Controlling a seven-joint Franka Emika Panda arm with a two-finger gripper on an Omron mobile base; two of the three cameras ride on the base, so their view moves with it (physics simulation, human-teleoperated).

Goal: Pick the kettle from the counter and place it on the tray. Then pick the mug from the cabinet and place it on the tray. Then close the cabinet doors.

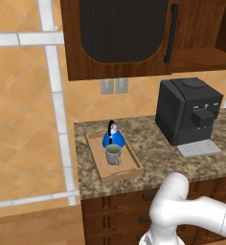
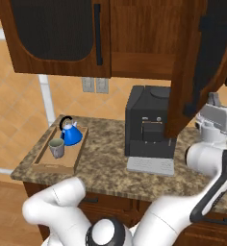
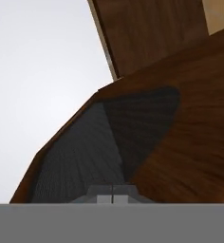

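Note:
The blue kettle [image 1: 113,139] [image 2: 71,134] and the grey-beige mug [image 1: 113,154] [image 2: 56,148] both stand upright on the light-wood tray [image 1: 130,170] [image 2: 45,166] at the left end of the granite counter [image 1: 167,158]. The cabinet [image 2: 139,38] has its left door [image 2: 53,33] flat against it, while its right door [image 2: 202,57] hangs swung out. My gripper [image 2: 212,103] [image 3: 113,197] is at the right door's outer side, shut with nothing in it. In the hand view, that door's black panel [image 3: 95,152] is very close in front of the fingertips.
A large black coffee machine [image 1: 189,110] [image 2: 149,122] stands on the counter under the cabinet's bare inner shelf [image 1: 196,57]. Drawer fronts [image 1: 129,206] run below the counter. Tiled wall and two outlets [image 1: 114,86] lie behind the tray.

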